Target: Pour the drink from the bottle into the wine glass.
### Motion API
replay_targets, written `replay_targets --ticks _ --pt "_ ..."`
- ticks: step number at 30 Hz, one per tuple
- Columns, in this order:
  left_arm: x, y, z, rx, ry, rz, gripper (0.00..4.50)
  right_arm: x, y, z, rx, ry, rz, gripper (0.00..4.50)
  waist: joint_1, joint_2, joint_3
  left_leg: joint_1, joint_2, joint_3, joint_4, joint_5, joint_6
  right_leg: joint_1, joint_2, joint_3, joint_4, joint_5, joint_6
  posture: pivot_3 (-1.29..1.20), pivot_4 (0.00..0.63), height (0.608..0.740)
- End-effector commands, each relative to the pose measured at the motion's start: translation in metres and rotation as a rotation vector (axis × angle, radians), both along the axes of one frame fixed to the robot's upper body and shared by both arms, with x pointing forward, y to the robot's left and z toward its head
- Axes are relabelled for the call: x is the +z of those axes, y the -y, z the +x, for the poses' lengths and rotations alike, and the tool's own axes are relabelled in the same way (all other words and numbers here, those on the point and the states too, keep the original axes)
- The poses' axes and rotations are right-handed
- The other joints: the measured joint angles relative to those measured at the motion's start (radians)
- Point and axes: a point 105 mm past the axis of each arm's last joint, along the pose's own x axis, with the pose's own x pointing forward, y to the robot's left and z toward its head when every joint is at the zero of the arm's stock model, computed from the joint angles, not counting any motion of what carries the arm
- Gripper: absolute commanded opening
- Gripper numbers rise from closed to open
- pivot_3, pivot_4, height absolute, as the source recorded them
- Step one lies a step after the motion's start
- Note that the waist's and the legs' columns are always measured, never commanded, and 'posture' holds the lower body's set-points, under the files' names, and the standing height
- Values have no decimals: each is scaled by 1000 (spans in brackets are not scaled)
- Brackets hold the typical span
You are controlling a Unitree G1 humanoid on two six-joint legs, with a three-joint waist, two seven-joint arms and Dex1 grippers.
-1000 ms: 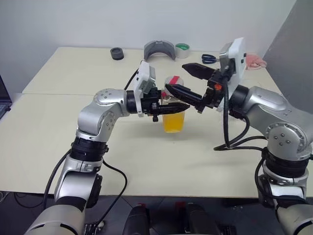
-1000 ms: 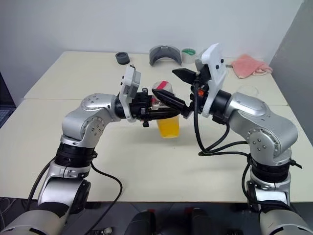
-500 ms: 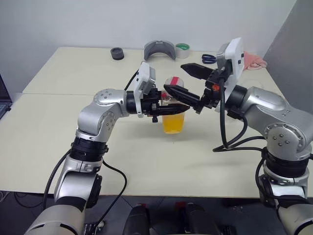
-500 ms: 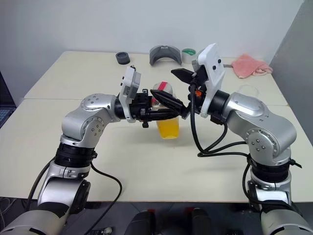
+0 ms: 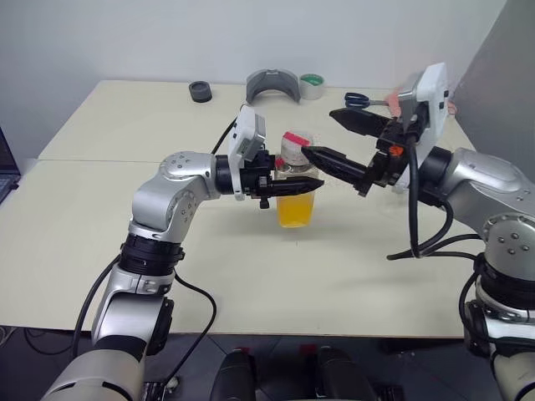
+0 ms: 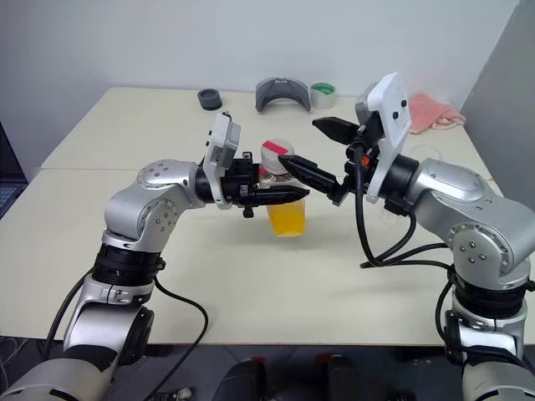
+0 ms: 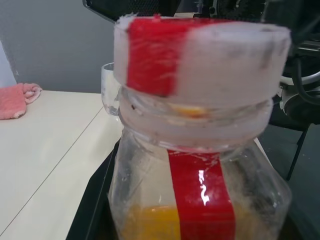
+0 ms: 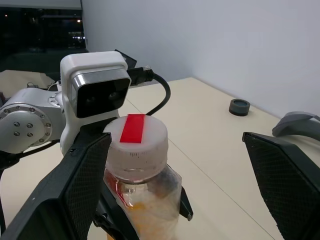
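Left end effector (image 5: pixel 288 180) pinches the bottle (image 5: pixel 296 190) upright above the tabletop (image 5: pixel 100 217), cap (image 8: pixel 135 137) still on. Right end effector (image 5: pixel 334 139) spread wide, level, cap just left of its tips, nearer arm to uncap. Wine glass (image 6: pixel 425 155) far right.

The clear stemmed wine glass (image 7: pixel 111 87) is mostly hidden behind the clear plastic bottle with white, red-striped cap (image 7: pixel 200 150), whose lower body the wrist view's edge cuts off.
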Motion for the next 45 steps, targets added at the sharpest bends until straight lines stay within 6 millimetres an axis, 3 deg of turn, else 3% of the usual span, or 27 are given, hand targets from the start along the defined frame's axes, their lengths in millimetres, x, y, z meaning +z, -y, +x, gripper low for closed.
replay_targets --ticks 1,12,25,33,45 --pt "16 1 -8 -24 77 -23 1939 3 6 -2 -22 19 -3 4474 0 0 0 0 0 0 0 0 0 0 0 0 0 0 0 0 150 740" --pt "15 0 -9 -25 75 -22 1939 -2 13 -4 -25 7 -18 4474 0 0 0 0 0 0 0 0 0 0 0 0 0 0 0 0 150 740" --pt "14 0 -9 -22 76 -19 1939 -2 5 -14 62 -1 -2 4474 0 0 0 0 0 0 0 0 0 0 0 0 0 0 0 0 150 740" --pt "14 0 -10 -23 78 -18 1939 2 -4 -6 47 15 18 4474 0 0 0 0 0 0 0 0 0 0 0 0 0 0 0 0 150 740" --pt "15 0 -10 -20 77 -16 1939 2 -1 -4 34 9 25 4474 0 0 0 0 0 0 0 0 0 0 0 0 0 0 0 0 150 740"
